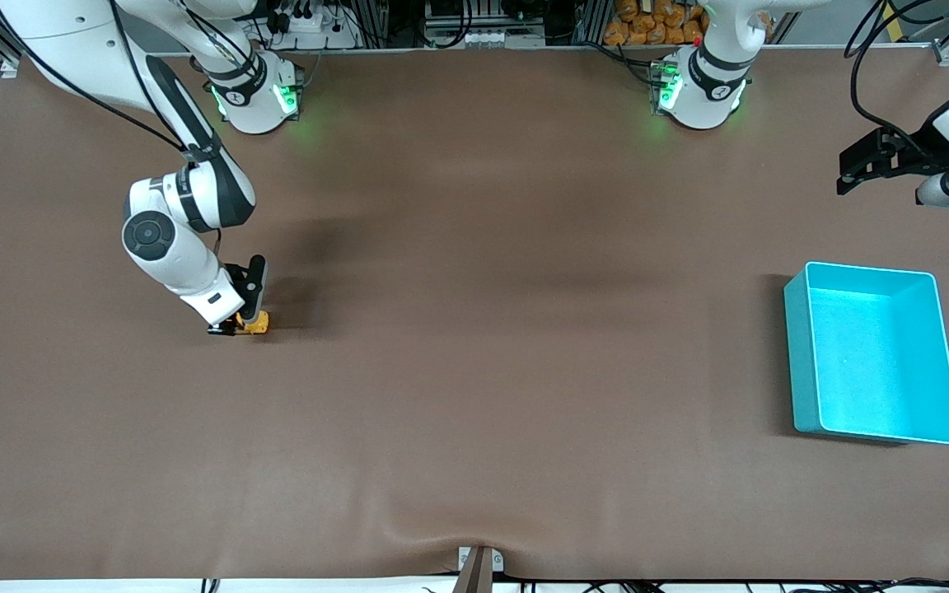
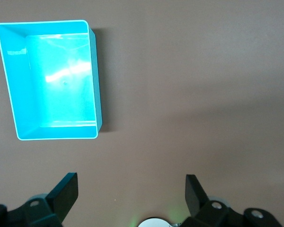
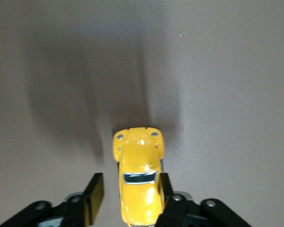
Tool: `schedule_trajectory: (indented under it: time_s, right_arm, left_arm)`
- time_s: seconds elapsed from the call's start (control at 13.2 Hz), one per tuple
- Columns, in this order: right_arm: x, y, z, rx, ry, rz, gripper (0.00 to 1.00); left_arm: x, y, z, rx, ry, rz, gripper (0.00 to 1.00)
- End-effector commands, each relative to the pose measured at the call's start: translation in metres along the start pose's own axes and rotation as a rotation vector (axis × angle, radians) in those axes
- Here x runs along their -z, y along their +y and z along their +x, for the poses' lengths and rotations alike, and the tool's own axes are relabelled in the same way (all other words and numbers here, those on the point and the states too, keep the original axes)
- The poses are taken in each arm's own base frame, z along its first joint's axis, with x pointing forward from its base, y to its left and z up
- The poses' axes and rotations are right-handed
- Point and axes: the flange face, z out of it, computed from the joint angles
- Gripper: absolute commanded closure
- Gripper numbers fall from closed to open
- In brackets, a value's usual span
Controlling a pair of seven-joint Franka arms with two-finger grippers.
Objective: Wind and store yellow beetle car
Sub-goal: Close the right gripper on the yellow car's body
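The right gripper (image 3: 128, 196) is straddling the yellow beetle car (image 3: 138, 179) on the table (image 1: 474, 371), well apart from the turquoise bin (image 1: 804, 362); one finger touching, grip uncertain. The left gripper (image 2: 131, 194) is waiting wide open in the air near the bin.

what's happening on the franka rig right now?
The right gripper is down at the table at the right arm's end, its fingers straddling the yellow beetle car. One finger touches the car's side; a gap shows on the other, so the grip isn't closed yet. The left gripper waits open in the air near the turquoise bin, which holds nothing. The car isn't stored yet.
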Motion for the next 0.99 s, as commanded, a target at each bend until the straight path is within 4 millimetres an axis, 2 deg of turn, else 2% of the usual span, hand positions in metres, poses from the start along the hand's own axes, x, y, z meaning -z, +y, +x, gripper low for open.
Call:
schedule_trajectory:
  time_s: [0.0, 0.3, 0.38, 0.53, 0.61, 0.91]
  right_arm:
    - [-0.01, 0.002, 0.002, 0.023, -0.01, 0.002, 0.54]
    - [-0.007, 0.007, -0.004, 0.014, -0.015, -0.006, 0.56]
    - [-0.008, 0.008, -0.006, 0.012, -0.016, -0.006, 0.57]
    - [-0.009, 0.009, -0.008, 0.007, -0.018, -0.004, 0.71]
    - [-0.01, 0.009, -0.01, 0.007, -0.02, -0.005, 0.74]
    - [-0.018, 0.01, -0.024, -0.014, -0.029, -0.003, 0.76]
  left_arm:
    - [0.006, 0.005, -0.004, -0.004, 0.008, -0.01, 0.0]
    - [0.006, 0.007, -0.004, -0.008, 0.008, -0.01, 0.0]
    - [0.006, 0.007, -0.004, -0.008, 0.008, -0.01, 0.0]
    - [0.006, 0.006, -0.004, -0.007, 0.008, -0.008, 0.0]
    - [0.006, 0.005, -0.004, -0.005, 0.008, -0.009, 0.0]
    - [0.006, 0.005, -0.004, -0.005, 0.008, -0.009, 0.0]
